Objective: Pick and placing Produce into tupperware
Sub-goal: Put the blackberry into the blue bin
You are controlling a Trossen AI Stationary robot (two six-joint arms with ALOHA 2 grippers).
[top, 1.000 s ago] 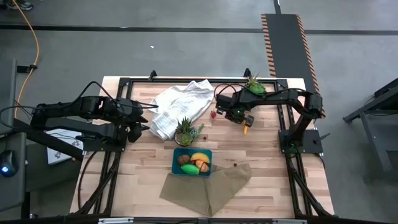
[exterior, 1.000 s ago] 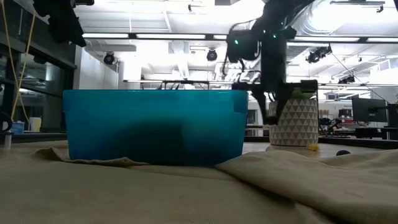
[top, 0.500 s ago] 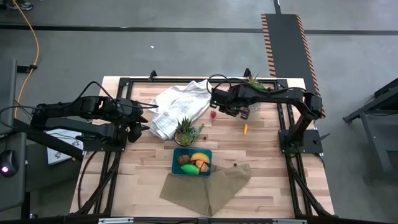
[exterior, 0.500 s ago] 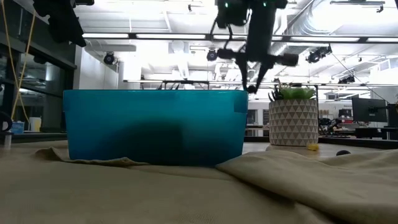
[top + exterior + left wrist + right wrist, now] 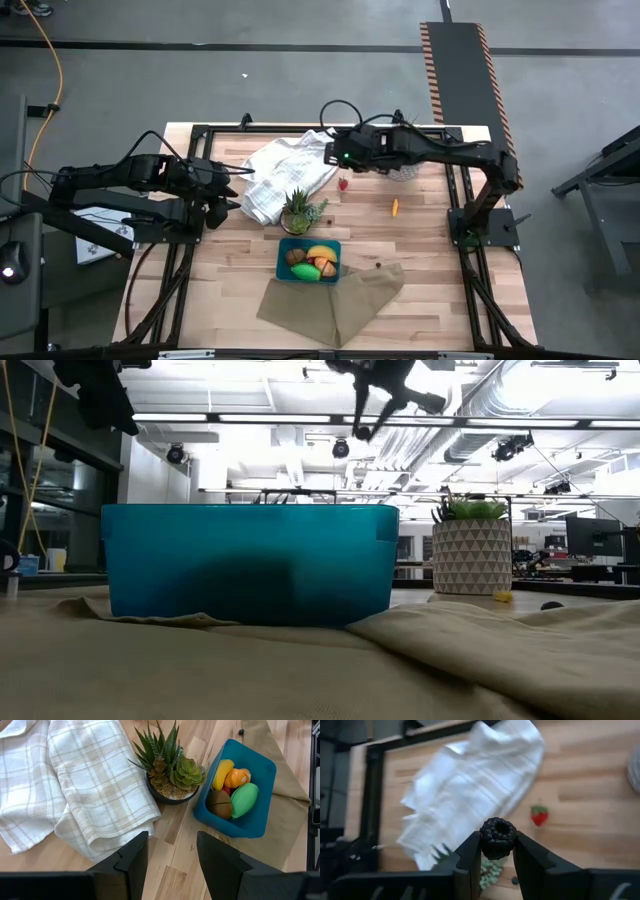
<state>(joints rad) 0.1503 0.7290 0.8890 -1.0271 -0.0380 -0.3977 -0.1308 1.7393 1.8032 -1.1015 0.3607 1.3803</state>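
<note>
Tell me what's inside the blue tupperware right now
The tupperware holds a yellow banana, an orange piece, a brown kiwi and a green pepper. A bit of red shows between them; anything underneath is covered.

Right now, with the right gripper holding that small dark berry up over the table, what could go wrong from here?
The right gripper pinches the small, bumpy dark berry only at its fingertips, so a quick swing might shake it loose. The teal-blue rectangular plastic container already holds a yellow banana, brown oval kiwi and green pepper, so a dropped berry could bounce out. The spiky green potted plant stands right beside the container and might get clipped.
</note>
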